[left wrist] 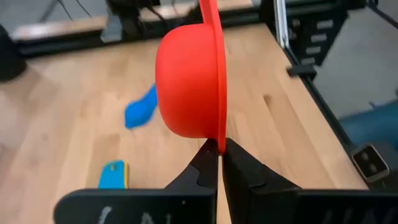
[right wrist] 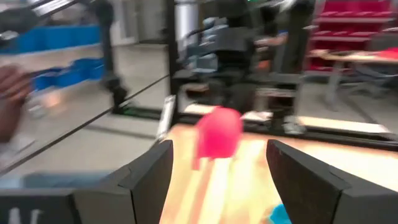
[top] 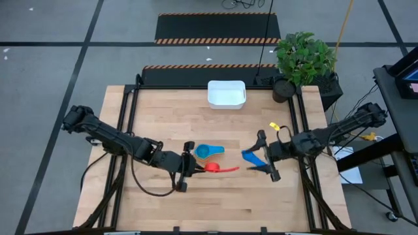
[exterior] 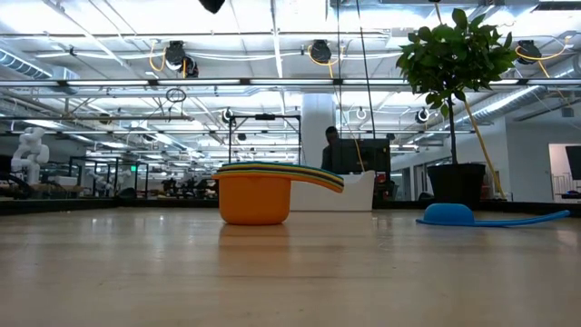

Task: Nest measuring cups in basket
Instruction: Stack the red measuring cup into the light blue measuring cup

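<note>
Red cup point(top: 212, 168) lies mid-table in the high view, pinched by the left gripper point(top: 189, 168); light blue cup point(top: 204, 152) just beyond; dark blue cup point(top: 251, 157) beside the spread right gripper point(top: 266, 156); white basket point(top: 226, 94) at the far edge. Low view: orange cup stack point(exterior: 255, 193). Left wrist view: fingers point(left wrist: 202, 171) clamp the red rim. Right wrist view: jaws apart

Basket point(top: 226, 94) behind measuring cups point(top: 209, 152)

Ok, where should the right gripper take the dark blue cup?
Probably by its flat handle, coming down from above. The dark blue cup lies low on the table, and its round bowl offers little to pinch. The open right gripper is beside it. The left gripper pinches the red cup by a thin edge likewise.
</note>
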Robot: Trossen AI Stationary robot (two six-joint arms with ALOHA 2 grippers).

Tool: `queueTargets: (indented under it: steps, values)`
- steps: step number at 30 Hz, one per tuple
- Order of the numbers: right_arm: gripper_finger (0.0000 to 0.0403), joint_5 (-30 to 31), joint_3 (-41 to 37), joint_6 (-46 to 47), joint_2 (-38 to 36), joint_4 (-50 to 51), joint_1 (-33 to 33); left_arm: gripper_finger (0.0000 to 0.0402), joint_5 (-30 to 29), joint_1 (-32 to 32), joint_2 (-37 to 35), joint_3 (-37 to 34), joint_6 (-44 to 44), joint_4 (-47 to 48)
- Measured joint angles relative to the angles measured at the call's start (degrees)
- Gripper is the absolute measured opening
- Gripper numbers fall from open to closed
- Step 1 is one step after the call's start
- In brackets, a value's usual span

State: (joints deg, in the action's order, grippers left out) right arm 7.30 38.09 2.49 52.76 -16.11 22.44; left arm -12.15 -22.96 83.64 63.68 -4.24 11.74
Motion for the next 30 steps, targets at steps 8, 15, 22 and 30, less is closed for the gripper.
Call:
queueTargets:
  steps: [8, 15, 22, 30]
  values:
    - [0.0254, -3.3, 0.0, 1.8, 2.7, 2.5, -1.2, 0.0009, 0.9, -0.4, 0.0, 0.0, 0.4, 0.8]
    - [0.0254, -7.9, 0.9, 5.9, 6.6, 3.9, -5.0, 0.0014, 1.8, -0.2, 0.0, 0.0, 0.9, 3.0]
    - [0.0254, -14.6, 3.2, 9.2, 11.5, 3.7, -6.4, 0.001, 1.8, -0.2, 0.0, 0.0, 0.5, 5.7]
    - [0.0254, -15.2, 6.6, 7.4, 15.4, 3.5, -6.4, 0.0007, 1.7, -0.2, 0.0, 0.0, 0.5, 5.6]
